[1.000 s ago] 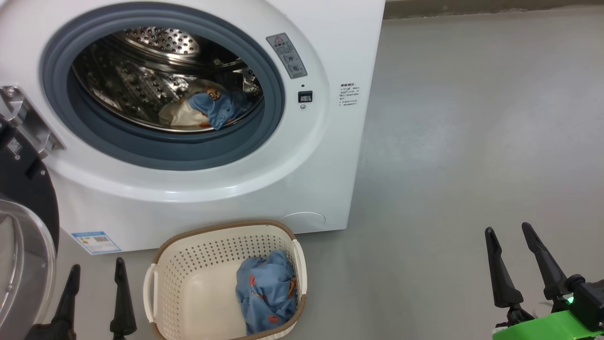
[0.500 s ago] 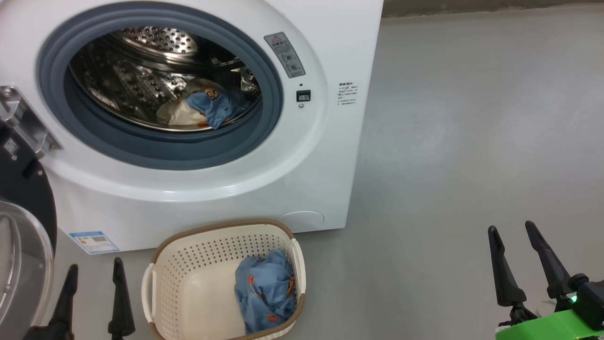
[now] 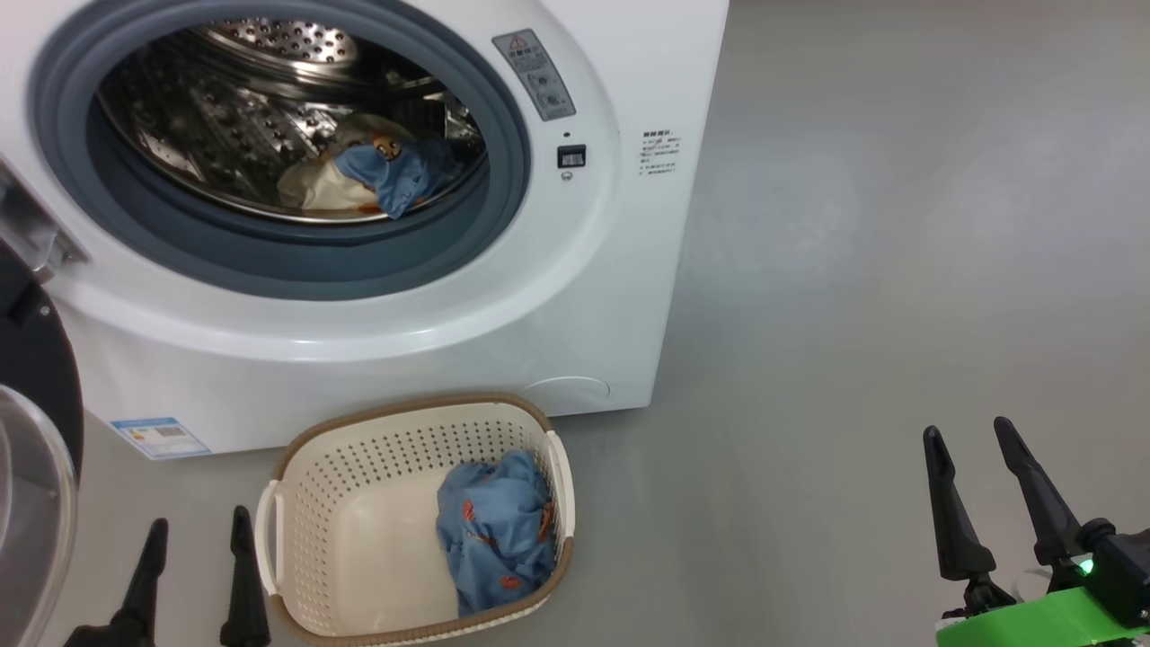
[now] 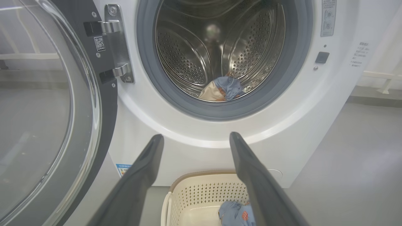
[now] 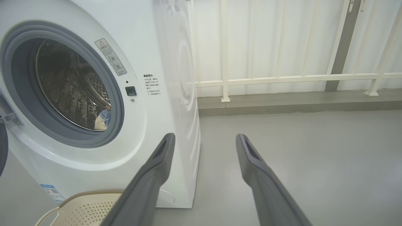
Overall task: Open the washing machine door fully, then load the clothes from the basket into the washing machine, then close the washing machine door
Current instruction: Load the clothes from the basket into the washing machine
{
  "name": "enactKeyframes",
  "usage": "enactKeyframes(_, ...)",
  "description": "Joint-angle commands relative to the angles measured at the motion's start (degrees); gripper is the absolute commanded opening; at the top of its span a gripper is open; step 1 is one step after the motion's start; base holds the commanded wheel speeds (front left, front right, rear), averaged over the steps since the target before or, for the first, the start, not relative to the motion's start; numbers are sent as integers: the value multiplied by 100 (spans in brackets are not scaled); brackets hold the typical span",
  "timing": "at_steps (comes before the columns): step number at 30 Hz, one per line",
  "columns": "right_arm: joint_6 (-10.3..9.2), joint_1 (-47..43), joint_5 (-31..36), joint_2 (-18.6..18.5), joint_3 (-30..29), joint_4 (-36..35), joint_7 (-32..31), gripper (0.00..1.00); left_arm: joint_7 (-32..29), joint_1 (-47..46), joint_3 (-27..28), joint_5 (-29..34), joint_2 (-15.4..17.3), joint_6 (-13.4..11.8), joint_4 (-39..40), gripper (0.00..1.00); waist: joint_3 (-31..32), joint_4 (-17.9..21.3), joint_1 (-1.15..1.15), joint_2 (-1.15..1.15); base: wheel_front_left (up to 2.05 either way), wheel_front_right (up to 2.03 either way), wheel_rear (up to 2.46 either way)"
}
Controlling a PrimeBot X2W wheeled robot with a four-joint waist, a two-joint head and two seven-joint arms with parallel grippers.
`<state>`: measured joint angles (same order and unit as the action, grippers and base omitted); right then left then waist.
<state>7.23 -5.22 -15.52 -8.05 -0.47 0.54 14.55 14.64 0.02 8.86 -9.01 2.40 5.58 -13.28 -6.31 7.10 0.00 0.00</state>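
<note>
With L fingers point(image 3: 242, 575) & R fingers point(image 3: 951, 512) spread wide, empty: lower L onto clothes point(image 3: 494, 539), pinch thick fold at centre, lift clear of basket point(image 3: 404, 409) before swinging to drum point(image 3: 225, 108)

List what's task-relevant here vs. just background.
Job: washing machine, open door, drum, loaded clothes, basket, remaining clothes, left tool and right tool (both open, empty).
Background: white railing, warning label, grey floor.

Grey floor point(image 5: 298, 141), white railing point(image 5: 282, 78), pale wall point(image 5: 267, 37).
</note>
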Motion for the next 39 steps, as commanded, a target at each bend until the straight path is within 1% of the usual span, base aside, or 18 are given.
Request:
enactKeyframes(1, 25, 198, 57, -72, 111, -156, 45, 100, 36, -205, 117, -31, 48, 16, -13, 100, -125, 51, 0, 0, 0, 0, 0)
enactKeyframes(10, 25, 433, 37, 32, 154, -193, 45, 100, 36, -524, -206, -27, 48, 81, -668, 100, -667, 166, 0, 0, 0, 0, 0)
enactKeyframes(17, 25, 814, 19, 131, 256, -204, 45, 100, 36, -1123, -424, 30, 48, 132, -1300, 100, -1240, 331, 0, 0, 0, 0, 0)
enactKeyframes(24, 25, 1120, 1, 237, 355, -179, 45, 100, 36, -1681, -588, -22, 50, 168, -2064, 100, -1580, 536, 0, 0, 0, 0, 0)
enactKeyframes(30, 25, 1306, -6, 316, 412, -191, 45, 100, 36, -2255, -786, 29, 161, 184, -2817, 100, -1868, 708, 0, 0, 0, 0, 0)
enactKeyframes(34, 25, 1414, -18, 369, 426, -223, 45, 100, 36, -2627, -892, 55, 293, 188, -3302, 100, -2113, 844, 0, 0, 0, 0, 0)
enactKeyframes(39, 25, 1534, -36, 430, 447, -241, 45, 100, 36, -3072, -1130, -91, 437, 189, -3987, 100, -2388, 1011, 0, 0, 0, 0, 0)
